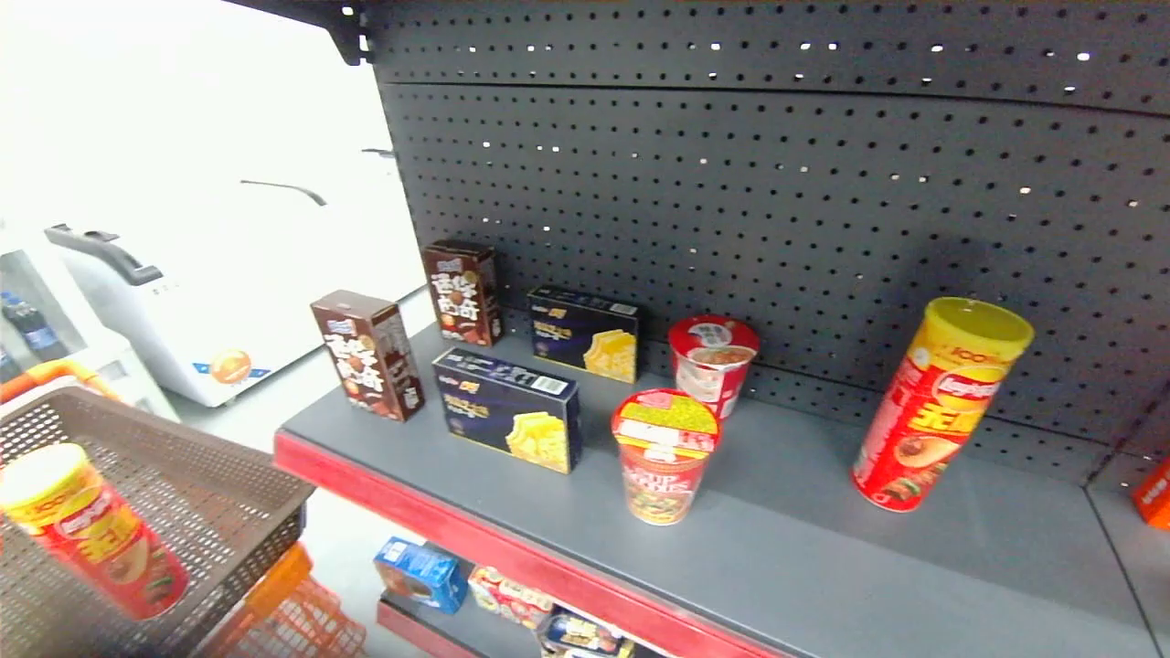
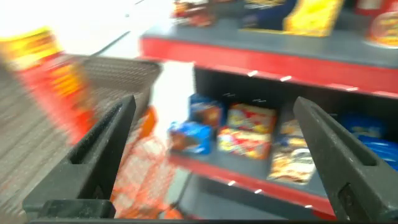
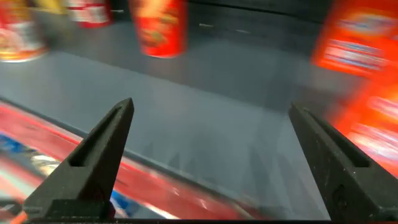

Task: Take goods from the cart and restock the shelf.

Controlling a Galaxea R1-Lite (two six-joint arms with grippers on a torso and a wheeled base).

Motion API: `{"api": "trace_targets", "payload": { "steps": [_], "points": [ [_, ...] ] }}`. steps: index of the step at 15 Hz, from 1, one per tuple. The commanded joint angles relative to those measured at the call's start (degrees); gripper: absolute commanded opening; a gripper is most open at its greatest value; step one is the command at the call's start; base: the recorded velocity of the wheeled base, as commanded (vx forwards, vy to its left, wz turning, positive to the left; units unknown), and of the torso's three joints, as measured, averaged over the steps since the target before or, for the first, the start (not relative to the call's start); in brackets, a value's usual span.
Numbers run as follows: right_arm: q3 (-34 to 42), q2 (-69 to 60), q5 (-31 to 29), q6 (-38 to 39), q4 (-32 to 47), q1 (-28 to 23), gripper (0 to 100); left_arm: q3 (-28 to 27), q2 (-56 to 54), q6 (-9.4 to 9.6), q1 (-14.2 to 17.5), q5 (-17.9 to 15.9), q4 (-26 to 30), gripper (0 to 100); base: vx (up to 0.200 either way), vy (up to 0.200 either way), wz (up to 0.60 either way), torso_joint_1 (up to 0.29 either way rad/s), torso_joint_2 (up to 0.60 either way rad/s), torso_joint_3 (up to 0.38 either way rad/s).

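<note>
A red crisp can with a yellow lid [image 1: 87, 530] stands upright in the brown cart basket [image 1: 210, 503] at the lower left; it also appears as the red can [image 2: 56, 81] in the left wrist view. On the grey shelf [image 1: 804, 557] a matching crisp can [image 1: 941, 402] stands upright at the right. My left gripper [image 2: 214, 155] is open and empty, next to the basket [image 2: 118, 78] and in front of the lower shelf. My right gripper [image 3: 214, 155] is open and empty above the shelf board [image 3: 205, 118], with the upright can [image 3: 158, 25] beyond it.
On the shelf stand two brown boxes [image 1: 370, 352], two dark blue boxes [image 1: 507, 407] and two noodle cups [image 1: 665, 452]. Orange packs [image 3: 367, 37] sit at the shelf's right end. Packets [image 2: 249, 130] fill the lower shelf. A perforated panel [image 1: 777, 201] backs the shelf.
</note>
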Motion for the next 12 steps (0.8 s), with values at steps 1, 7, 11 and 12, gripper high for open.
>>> {"api": "trace_targets", "payload": {
  "steps": [1,7,11,12],
  "points": [
    [0.0,0.1,0.0,0.0,0.0,0.0,100,0.0,0.0,-0.01,0.0,0.0,0.0,100,0.000,0.000,0.60,0.002,0.00,-0.002],
    [0.0,0.1,0.0,0.1,0.0,0.0,100,0.0,0.0,0.08,0.0,0.1,-0.1,100,0.000,0.000,0.60,0.001,0.00,0.001],
    [0.0,0.1,0.0,0.3,0.0,0.0,100,0.0,0.0,0.52,0.0,-0.1,-0.1,100,0.000,0.000,0.00,0.000,0.00,0.000],
    [0.0,0.1,0.0,0.3,0.0,0.0,100,0.0,0.0,0.43,-0.1,-0.1,-0.1,100,0.000,0.000,0.00,0.000,0.00,0.000]
  ]
}}
